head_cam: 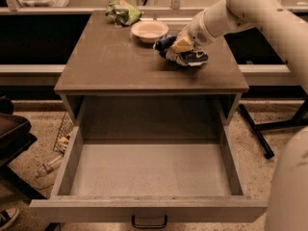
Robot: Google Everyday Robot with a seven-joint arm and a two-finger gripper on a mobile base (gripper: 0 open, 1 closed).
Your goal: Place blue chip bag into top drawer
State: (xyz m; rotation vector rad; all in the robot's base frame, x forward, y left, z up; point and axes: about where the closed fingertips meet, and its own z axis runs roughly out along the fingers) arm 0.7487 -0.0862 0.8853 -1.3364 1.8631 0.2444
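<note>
The blue chip bag (196, 57) is at the right back part of the cabinet top (110, 57), crumpled. My gripper (183, 46) comes in from the upper right and is shut on the bag, at or just above the surface. The top drawer (149, 209) is pulled fully open below the cabinet top. It is empty, and its dark handle (149, 222) is at the bottom edge of the view.
A white bowl (149, 30) stands just left of the bag. A green wrinkled bag (123, 11) lies at the back edge. My arm and body (288, 186) fill the right side. A dark chair (12, 134) and floor litter (48, 165) are at the left.
</note>
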